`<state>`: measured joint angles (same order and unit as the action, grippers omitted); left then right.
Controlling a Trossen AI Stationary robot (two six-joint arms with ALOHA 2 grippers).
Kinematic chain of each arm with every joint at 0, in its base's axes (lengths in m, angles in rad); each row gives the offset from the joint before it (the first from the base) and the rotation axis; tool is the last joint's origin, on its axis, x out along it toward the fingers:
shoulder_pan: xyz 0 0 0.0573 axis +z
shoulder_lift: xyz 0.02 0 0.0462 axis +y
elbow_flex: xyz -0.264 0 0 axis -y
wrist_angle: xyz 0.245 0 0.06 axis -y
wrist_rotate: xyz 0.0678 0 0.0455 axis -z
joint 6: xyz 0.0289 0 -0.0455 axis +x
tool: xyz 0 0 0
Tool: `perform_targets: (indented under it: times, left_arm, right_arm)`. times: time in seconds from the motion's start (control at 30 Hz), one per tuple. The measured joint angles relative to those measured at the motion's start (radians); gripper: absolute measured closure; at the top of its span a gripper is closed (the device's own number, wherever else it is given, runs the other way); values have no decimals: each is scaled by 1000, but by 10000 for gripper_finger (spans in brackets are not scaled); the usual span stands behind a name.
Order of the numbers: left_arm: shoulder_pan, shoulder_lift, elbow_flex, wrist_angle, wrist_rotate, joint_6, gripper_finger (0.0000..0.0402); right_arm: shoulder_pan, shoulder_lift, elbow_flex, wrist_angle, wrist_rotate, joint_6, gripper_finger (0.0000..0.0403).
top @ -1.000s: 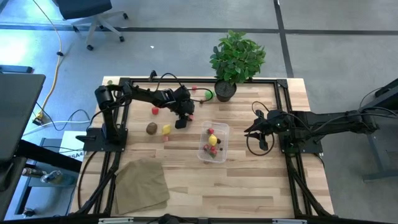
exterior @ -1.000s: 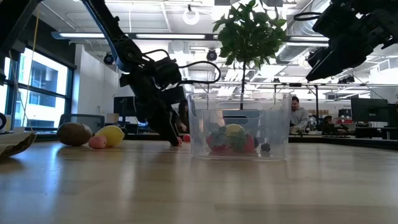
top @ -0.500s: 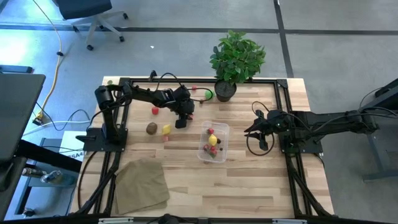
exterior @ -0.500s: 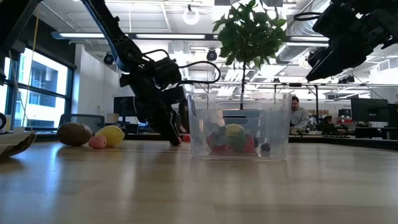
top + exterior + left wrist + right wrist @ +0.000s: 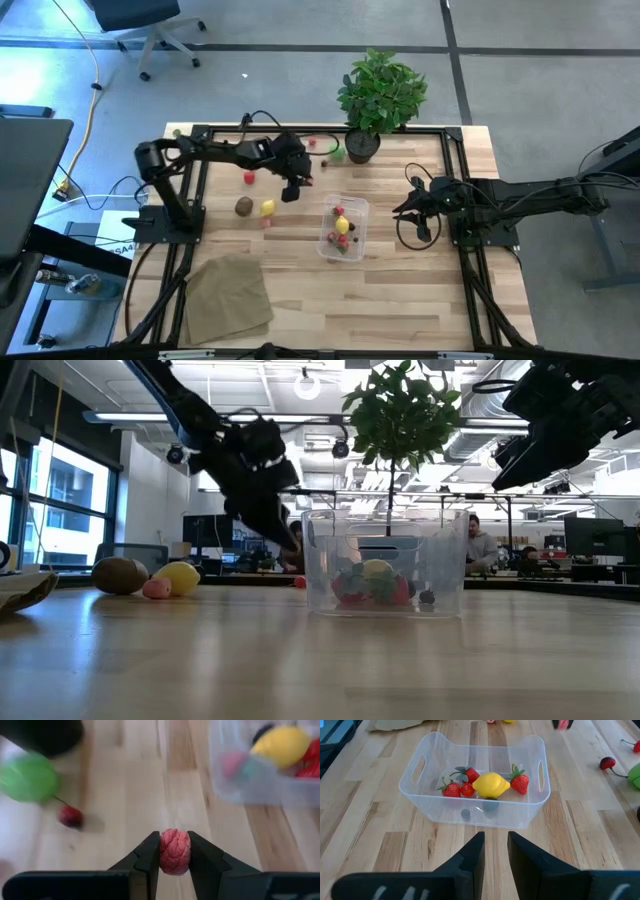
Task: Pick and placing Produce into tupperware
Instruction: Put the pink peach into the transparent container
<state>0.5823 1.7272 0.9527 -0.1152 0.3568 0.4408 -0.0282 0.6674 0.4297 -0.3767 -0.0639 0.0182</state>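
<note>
My left gripper [image 5: 293, 190] hangs above the table, left of the tupperware [image 5: 343, 228], shut on a small pink-red berry [image 5: 174, 851]. The clear tupperware [image 5: 477, 780] stands on the wood and holds a yellow lemon [image 5: 491, 784], strawberries and other small produce. More produce lies on the table: a brown piece [image 5: 243, 206], a yellow one [image 5: 268, 208], a red one [image 5: 248, 178], a green one [image 5: 27, 776] and a cherry [image 5: 71, 816]. My right gripper [image 5: 495, 852] waits open, raised, to the right of the tupperware. My left gripper pinches the berry's two sides [image 5: 163, 854] between its two fingertips. The fingers slant downward from the table's left. The berry is lifted clear of the wood.
A potted plant [image 5: 362, 146] stands at the far edge, close behind the tupperware. A tan cloth [image 5: 228, 297] lies at the near left corner. Bare wood stretches between the tupperware and the near edge.
My left gripper has risen from the table surface, carrying the berry up between its fingers, and has tipped a little less steeply. The tupperware and the loose produce have stayed in place.
</note>
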Motion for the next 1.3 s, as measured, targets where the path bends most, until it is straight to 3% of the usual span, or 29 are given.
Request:
perform_targets:
  times: [0.23, 0.53, 0.77, 1.07, 1.3]
  left_arm:
    - [-34, -135, 1, 18, 2, -3, 323]
    - [-205, -196, 64, 87, -80, -61, 323]
    - [-324, -72, 243, -20, -211, -36, 323]
    - [-389, 169, 462, -186, -212, -28, 323]
    - [-420, 259, 488, -236, -181, -60, 323]
  right_arm:
    - [0, 0, 0, 0, 0, 0, 329]
    - [0, 0, 0, 0, 0, 0, 329]
    - [0, 0, 0, 0, 0, 0, 329]
    - [0, 0, 0, -1, 0, 0, 329]
    - [0, 0, 0, -1, 3, 0, 329]
